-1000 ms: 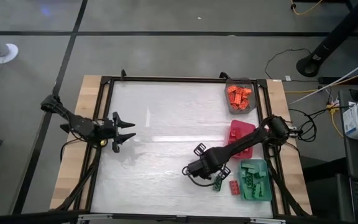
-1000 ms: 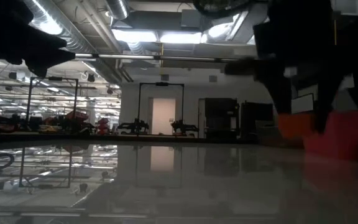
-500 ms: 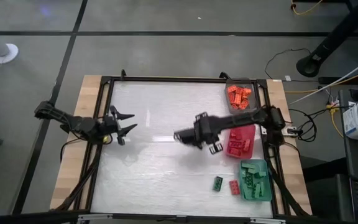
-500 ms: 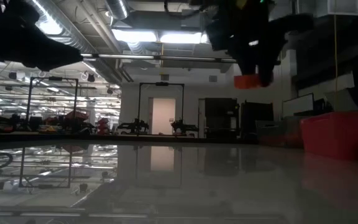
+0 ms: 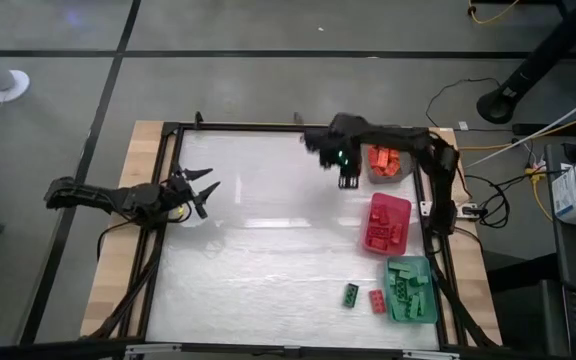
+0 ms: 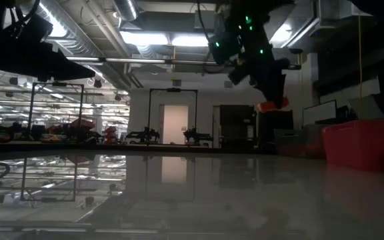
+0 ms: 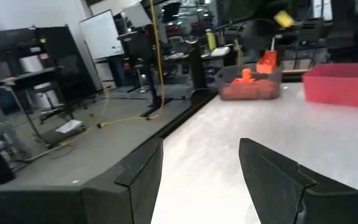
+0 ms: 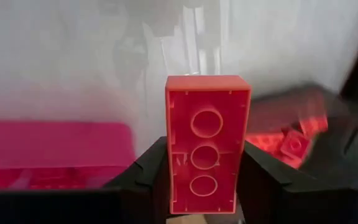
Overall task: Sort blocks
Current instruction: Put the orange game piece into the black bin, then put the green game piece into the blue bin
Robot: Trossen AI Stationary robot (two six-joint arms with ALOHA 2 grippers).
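My right gripper (image 5: 348,178) hangs above the table's far right part, just left of the grey tray (image 5: 400,176), shut on an orange block (image 8: 207,158) that also shows in the low view (image 6: 272,105). Several orange blocks (image 5: 384,157) lie in the grey tray. Red blocks lie in the pink tray (image 5: 405,204) and green ones in the teal tray (image 5: 430,310). A dark green block (image 5: 351,294) and a red block (image 5: 376,300) lie loose on the table by the teal tray. My left gripper (image 5: 200,190) stands open at the table's left edge, holding nothing. My right gripper pinches the orange block by its two long sides (image 8: 169,171) between the two fingers, toward one end of the block. The fingers slant steeply down from above. The block is lifted clear of the table, its hollow underside with three round tubes facing the wrist camera.
The three trays stand in a row along the table's right edge, grey farthest, pink in the middle, teal nearest. A black frame (image 5: 268,127) runs around the white table top. The middle and left of the table are bare.
My right gripper has risen from beside the loose blocks at the near right and swung toward the far edge, past the pink tray, to beside the grey tray, rolling as it went and carrying the orange block. My left gripper has swung a little toward the far edge, still open.
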